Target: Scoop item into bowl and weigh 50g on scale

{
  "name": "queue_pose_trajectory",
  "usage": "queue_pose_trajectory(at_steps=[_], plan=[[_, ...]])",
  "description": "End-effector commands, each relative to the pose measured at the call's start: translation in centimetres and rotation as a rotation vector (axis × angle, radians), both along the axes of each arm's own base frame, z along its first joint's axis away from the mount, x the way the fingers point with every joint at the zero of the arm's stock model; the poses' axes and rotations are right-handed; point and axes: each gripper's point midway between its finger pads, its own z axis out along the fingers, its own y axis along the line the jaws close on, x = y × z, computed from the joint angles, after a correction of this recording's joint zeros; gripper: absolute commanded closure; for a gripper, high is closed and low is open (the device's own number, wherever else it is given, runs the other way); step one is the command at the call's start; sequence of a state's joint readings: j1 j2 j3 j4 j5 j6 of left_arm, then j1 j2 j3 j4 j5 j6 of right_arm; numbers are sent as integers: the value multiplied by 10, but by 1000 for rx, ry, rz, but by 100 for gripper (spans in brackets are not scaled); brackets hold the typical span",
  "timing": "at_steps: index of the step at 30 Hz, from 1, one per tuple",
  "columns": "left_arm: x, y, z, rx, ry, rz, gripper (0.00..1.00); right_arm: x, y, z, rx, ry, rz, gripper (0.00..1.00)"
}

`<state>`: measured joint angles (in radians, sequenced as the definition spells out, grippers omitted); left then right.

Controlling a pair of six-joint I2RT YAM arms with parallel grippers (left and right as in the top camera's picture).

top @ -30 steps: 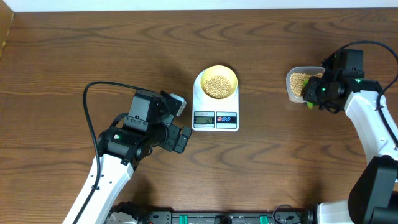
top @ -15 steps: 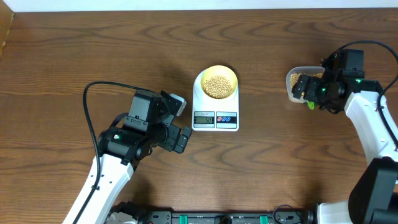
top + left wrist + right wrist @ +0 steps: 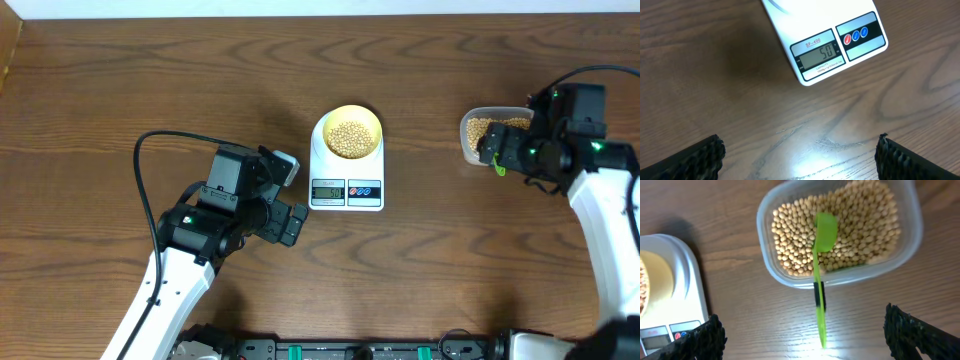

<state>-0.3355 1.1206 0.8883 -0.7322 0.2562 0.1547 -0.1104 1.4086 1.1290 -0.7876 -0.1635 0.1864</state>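
bowl [image 3: 372, 119] of beans [image 3: 347, 138] sits on the scale [image 3: 328, 190], whose display reads 50. tub [image 3: 786, 278] of more beans at the scale's 3 o'clock, green spoon [image 3: 825, 227] lying in it, handle over the rim toward 6. right gripper [image 3: 807, 333] above it, jaws wide, empty. left gripper [image 3: 800, 160] at the scale's 8 o'clock, jaws wide, empty.

Count: one scale [image 3: 346, 196], one bowl [image 3: 375, 124], one clear tub [image 3: 765, 221], one green scoop [image 3: 819, 275]. Beans [image 3: 348, 138]: two heaps, too many to count singly. Arms: two, left arm [image 3: 200, 232] and right arm [image 3: 602, 200].
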Motion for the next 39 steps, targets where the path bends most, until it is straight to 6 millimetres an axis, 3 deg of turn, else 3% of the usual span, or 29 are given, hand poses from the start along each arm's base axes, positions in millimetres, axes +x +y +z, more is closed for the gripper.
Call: queue_pose_trajectory(at_steps=[1,7,11,16,21,29,39], plan=[[1,2,-1,5,0,9,2,-6,-6,25,-52,-71,50,1],[1,2,-1,5,1,9,2,-29,-29,49,-74,-113,-17,1],[1,2,-1,5,0,9,2,-49,-59,58,-95,-112,-121,1],[1,2,-1,5,0,9,2,-88,-110,49,-189,-1,-287,1],[1,2,-1,5,0,9,2,-108,-134,45,-178,40,-398,1],[1,2,-1,5,1,9,2,-105,-140,48,-170,11,-415,1],[1,2,-1,5,1,9,2,-93,-115,52,-37,-46,-336,1]])
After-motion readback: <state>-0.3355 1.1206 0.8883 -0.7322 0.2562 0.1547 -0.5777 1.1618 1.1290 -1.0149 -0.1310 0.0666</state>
